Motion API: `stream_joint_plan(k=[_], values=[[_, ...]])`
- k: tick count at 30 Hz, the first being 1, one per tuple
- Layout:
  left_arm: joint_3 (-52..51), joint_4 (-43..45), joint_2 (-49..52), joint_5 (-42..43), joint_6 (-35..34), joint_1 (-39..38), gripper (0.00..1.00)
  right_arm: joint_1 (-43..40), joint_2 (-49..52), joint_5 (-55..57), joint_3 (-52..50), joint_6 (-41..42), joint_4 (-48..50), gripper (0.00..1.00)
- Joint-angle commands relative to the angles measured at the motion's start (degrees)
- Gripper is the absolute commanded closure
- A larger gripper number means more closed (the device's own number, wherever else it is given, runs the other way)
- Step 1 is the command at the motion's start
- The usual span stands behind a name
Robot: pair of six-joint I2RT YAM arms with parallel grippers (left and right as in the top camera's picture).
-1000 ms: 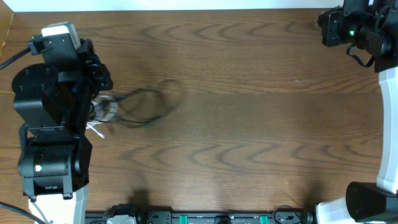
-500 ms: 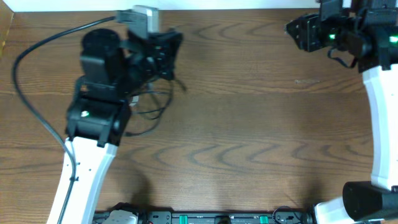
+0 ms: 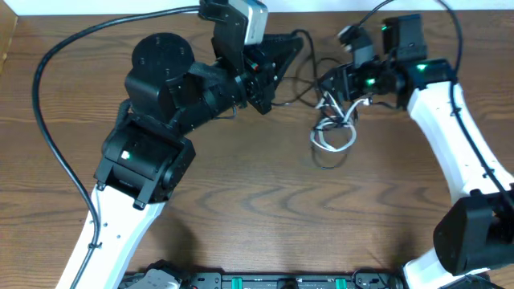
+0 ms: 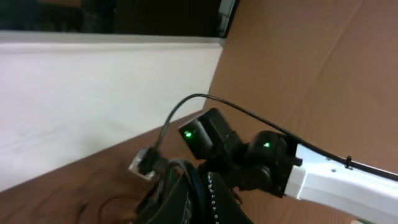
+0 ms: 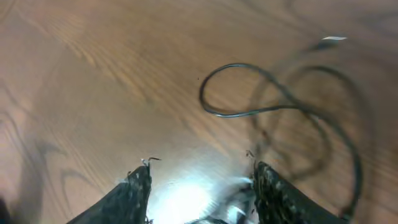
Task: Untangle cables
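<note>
My left gripper (image 3: 281, 58) is up at the far middle of the table, shut on the cables, with thin strands pinched between its fingers (image 4: 196, 186). From it a thin black cable (image 3: 309, 38) runs right, towards my right gripper (image 3: 333, 90). White cable loops (image 3: 333, 132) hang just below that gripper. In the right wrist view the right gripper (image 5: 202, 186) stands open, with a blurred white cable between its fingers. A black cable loop (image 5: 214, 112) lies beyond, and a small plug (image 5: 334, 38) farther off. The right arm's wrist camera shows by the left fingers.
The left arm's thick black wire (image 3: 48, 120) arcs over the table's left side. A white wall strip (image 3: 96, 6) borders the far edge, and equipment (image 3: 241, 282) lines the near edge. The right arm's black gripper is close in front of the left gripper.
The left arm has swung from the table's left to the far middle, carrying the cables. The right arm has come in from the far right corner to meet them, and its jaws have widened.
</note>
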Motion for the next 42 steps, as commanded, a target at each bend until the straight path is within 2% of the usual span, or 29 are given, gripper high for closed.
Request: stream_joint_plan(k=[1,4,5,7,10,14,24,28,29,30,33,36,38,40,42], values=[[1.36,-0.74,-0.04,-0.11,-0.02,-0.13,0.92,1.36,-0.26,1.36,-0.44,0.35,-0.92,0.66],[1.36,-0.61,-0.04,-0.13,0.00,-0.13,0.92,1.53,-0.26,1.42,-0.46,0.26,-3.98,0.87],[1.36,-0.59,-0.04,-0.13,0.15,-0.13,0.92,1.53,-0.26,1.42,-0.52,0.00,-4.68,0.89],[1.36,-0.33,-0.07,-0.13,0.13,-0.13,0.92,1.53,-0.26,1.46,-1.01,-1.20,-4.98,0.67],[1.84,-0.33,-0.07,-0.13,0.13,-0.13,0.92,1.57,-0.24,1.44,-1.14,-1.18,-4.63,0.45],[2.71,-0.35,-0.07,-0.11,0.15,-0.13,0.92,1.97,-0.13,1.40,-1.14,-0.87,-4.72,0.36],[4.33,-0.33,-0.07,-0.13,0.66,-0.13,0.92,6.71,1.53,0.94,-1.16,0.66,-5.33,0.29],[6.25,-0.39,-0.04,-0.15,1.70,-0.13,0.92,8.50,2.54,0.92,-1.16,1.86,-5.49,0.32],[6.84,-0.39,-0.04,-0.15,2.16,-0.13,0.93,9.09,2.75,0.92,-1.16,1.86,-6.01,0.54],[6.91,-0.37,-0.07,-0.15,2.34,-0.11,0.92,9.40,2.84,0.94,-1.16,1.86,-6.43,0.60],[6.93,-0.42,-0.04,-0.15,2.34,-0.11,0.93,10.19,2.91,0.92,-1.16,1.86,-6.99,0.54],[6.93,-0.35,0.00,-0.61,2.36,-0.11,0.92,11.37,2.95,0.92,-1.16,1.86,-6.99,0.58],[6.93,-0.35,-0.02,-2.78,2.34,-0.11,0.92,12.52,2.95,0.92,-1.16,1.84,-6.99,0.66],[6.93,-0.20,-0.02,-3.17,2.38,-0.13,0.92,13.40,2.99,0.94,-1.16,1.84,-6.80,0.79],[6.93,-0.02,-0.02,-3.21,2.95,-0.11,0.93,14.10,3.02,0.94,-1.16,1.86,-6.62,0.72]])
